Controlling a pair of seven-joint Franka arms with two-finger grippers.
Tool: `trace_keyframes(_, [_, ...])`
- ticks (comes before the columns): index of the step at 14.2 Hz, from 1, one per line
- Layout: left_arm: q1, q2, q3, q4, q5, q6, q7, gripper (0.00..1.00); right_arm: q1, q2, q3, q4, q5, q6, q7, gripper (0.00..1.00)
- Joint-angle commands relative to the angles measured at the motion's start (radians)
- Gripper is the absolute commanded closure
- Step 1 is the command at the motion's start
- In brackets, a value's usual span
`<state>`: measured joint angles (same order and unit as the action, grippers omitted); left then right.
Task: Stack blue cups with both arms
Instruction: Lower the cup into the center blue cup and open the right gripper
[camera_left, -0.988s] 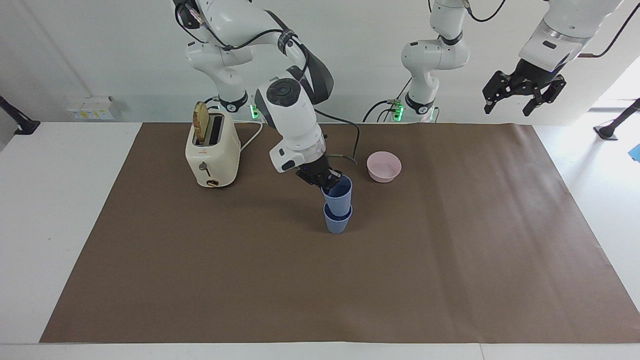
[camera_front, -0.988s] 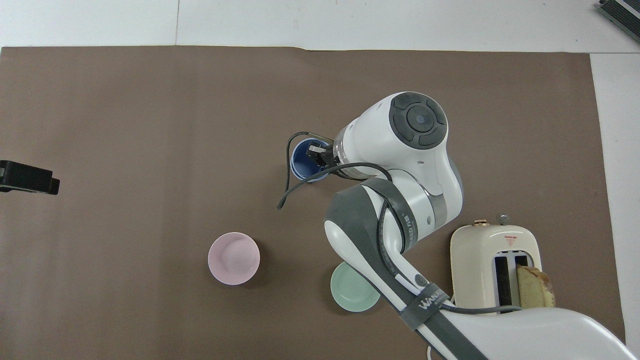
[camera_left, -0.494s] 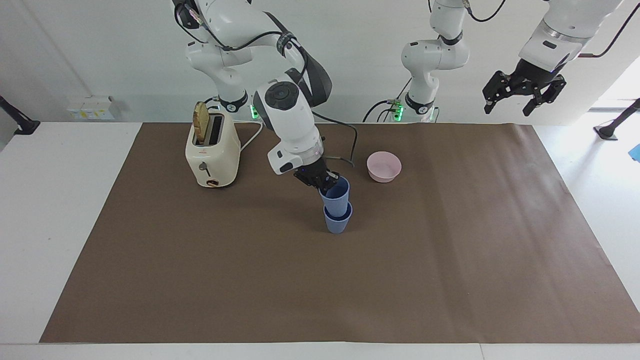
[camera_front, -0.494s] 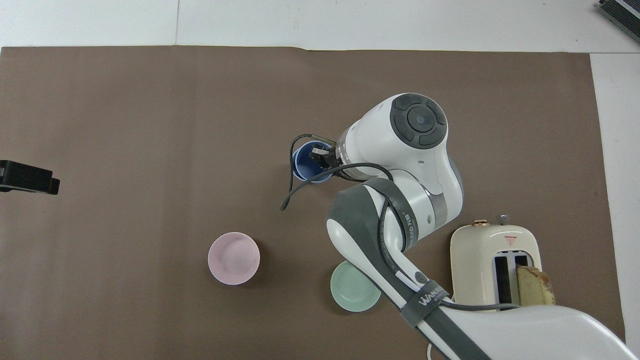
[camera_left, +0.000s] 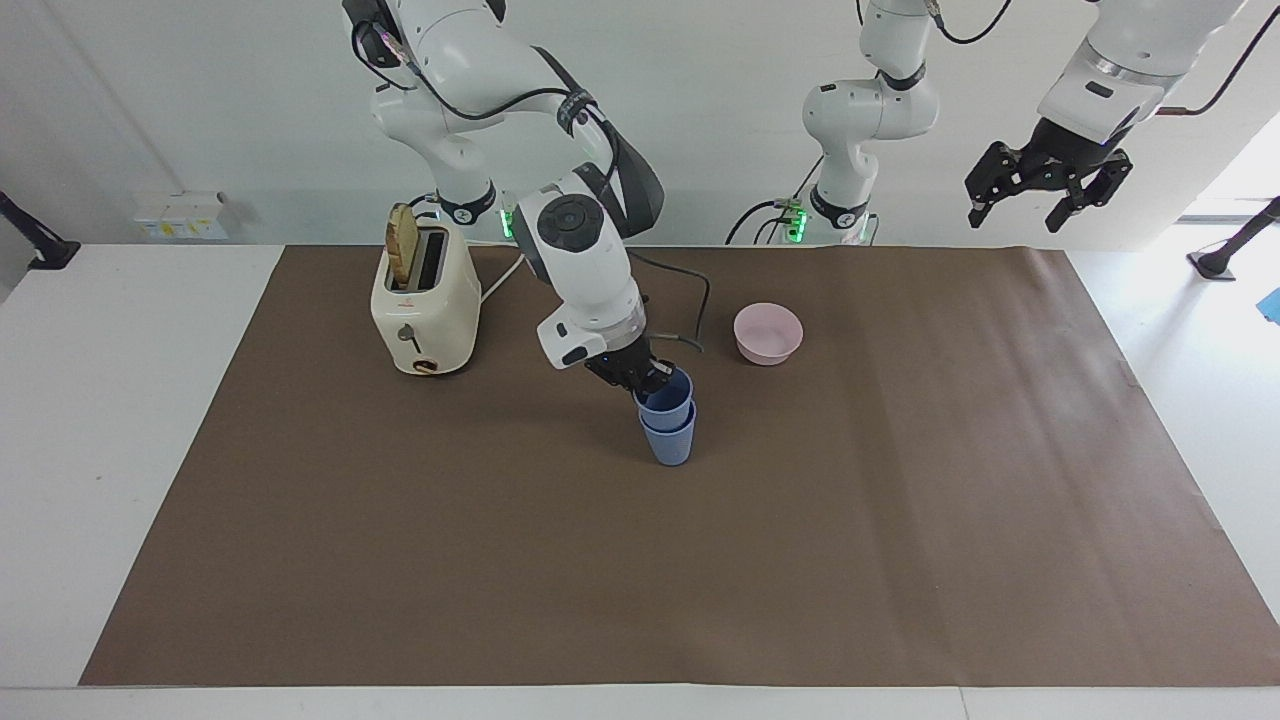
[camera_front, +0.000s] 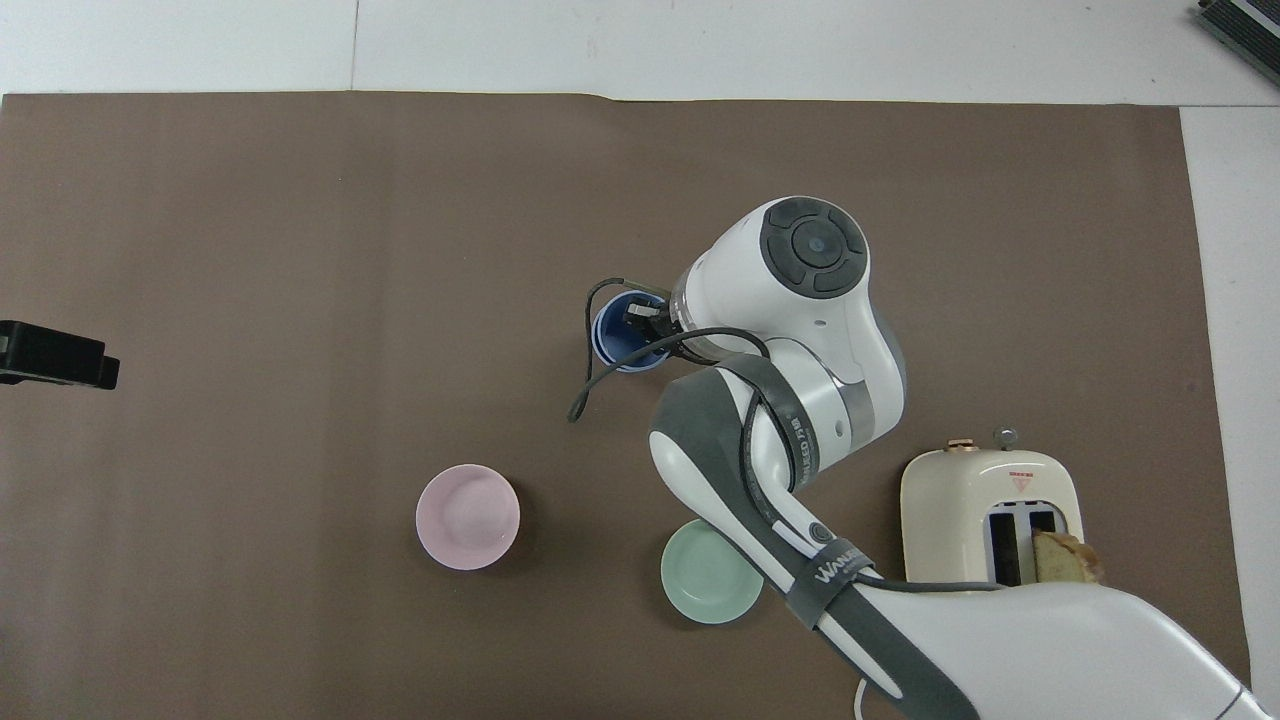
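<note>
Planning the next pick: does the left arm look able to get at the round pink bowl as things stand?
Probably yes: the left gripper hangs raised with jaws open, and nothing stands beside the round pink bowl.

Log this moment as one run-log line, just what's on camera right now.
right gripper: shut on upper blue cup | upper blue cup: nested in lower blue cup | left gripper: open, waiting raised

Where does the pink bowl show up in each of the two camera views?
Facing view: the pink bowl sits on the brown mat above and to the right of centre, nearer to the robots than the stacked blue cups.
Overhead view: the pink bowl lies low and left of centre, beside the mint-green bowl.
Shared landmark: the cream toaster toward the right arm's end of the table.
</note>
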<state>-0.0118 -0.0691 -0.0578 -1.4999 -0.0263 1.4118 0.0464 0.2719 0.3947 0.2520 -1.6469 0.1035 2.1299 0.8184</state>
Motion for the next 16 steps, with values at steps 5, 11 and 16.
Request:
trace_keyframes(5, [0.007,-0.018,-0.002,-0.011,-0.011,-0.011,-0.005,0.00,-0.013,0.009,0.007,-0.001,-0.010,0.027,-0.022,0.39])
trace_keyframes(11, [0.007,-0.018,-0.002,-0.011,-0.011,-0.011,-0.005,0.00,-0.010,0.007,0.007,0.012,-0.013,0.025,-0.018,0.00])
trace_keyframes(16, [0.007,-0.018,-0.002,-0.011,-0.011,-0.011,-0.005,0.00,-0.045,-0.045,-0.004,0.055,-0.038,-0.034,-0.025,0.00])
